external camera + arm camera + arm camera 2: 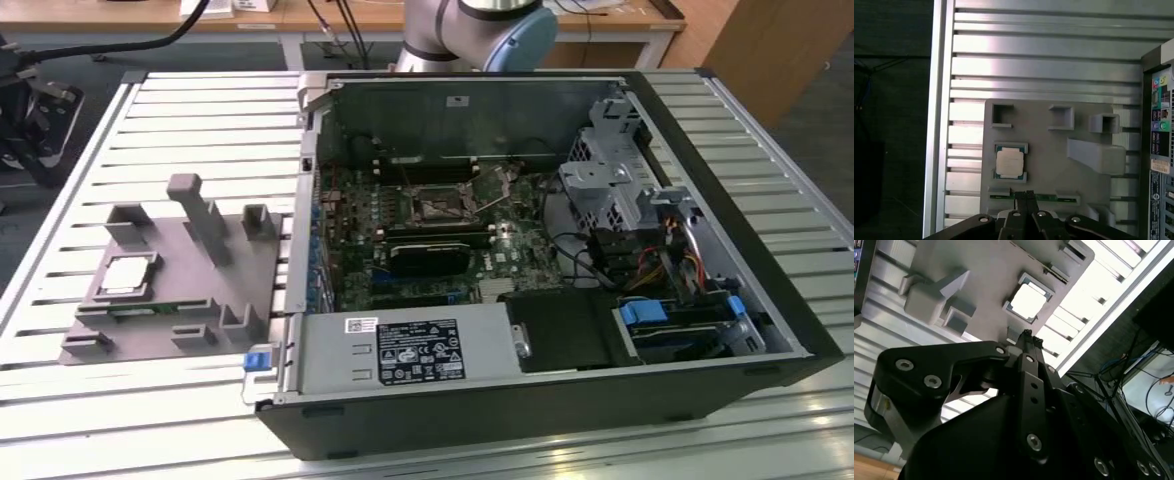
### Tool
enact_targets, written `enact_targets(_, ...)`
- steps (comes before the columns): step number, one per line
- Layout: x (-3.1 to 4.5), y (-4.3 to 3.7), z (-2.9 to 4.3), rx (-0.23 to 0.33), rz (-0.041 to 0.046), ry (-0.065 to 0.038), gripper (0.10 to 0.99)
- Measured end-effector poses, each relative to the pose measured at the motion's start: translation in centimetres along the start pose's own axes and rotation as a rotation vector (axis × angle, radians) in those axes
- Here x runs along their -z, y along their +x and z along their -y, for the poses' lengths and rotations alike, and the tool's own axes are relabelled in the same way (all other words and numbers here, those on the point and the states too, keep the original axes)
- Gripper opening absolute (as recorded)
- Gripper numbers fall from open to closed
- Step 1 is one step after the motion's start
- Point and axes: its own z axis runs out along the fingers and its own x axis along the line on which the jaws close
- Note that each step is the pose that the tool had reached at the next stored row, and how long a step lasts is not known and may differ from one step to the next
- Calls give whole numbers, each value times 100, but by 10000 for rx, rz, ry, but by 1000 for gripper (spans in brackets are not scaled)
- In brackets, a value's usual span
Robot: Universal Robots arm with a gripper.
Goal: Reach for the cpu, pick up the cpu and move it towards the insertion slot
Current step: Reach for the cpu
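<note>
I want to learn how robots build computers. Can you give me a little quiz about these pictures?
1. True or false: the gripper is holding the cpu.
2. Where does the cpu lie? A) in the grey holder; B) on the floor; C) on a chair.
3. Fill in: in the exterior view, the insertion slot sits inside the open computer ____.

Key:
1. False. The gripper is shut and the cpu lies apart from it.
2. A.
3. case.
</note>
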Motion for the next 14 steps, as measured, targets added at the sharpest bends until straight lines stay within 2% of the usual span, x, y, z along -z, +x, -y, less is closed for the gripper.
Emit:
enact_targets(5, -74, 19, 31, -2, 1, -16, 114)
enact_targets(6, -92, 24, 38, -2, 1, -17, 169)
enact_targets(7, -111, 30, 44, -1, 0, -18, 169)
enact_targets(9, -146, 36, 49, -1, -1, -18, 290)
enact_targets(10, -164, 38, 51, -1, 0, -18, 290)
enact_targets(12, -200, 40, 53, 1, -1, -18, 408)
enact_targets(13, -218, 40, 54, 1, -1, -17, 408)
enact_targets(14, -238, 41, 54, -1, -3, -17, 467)
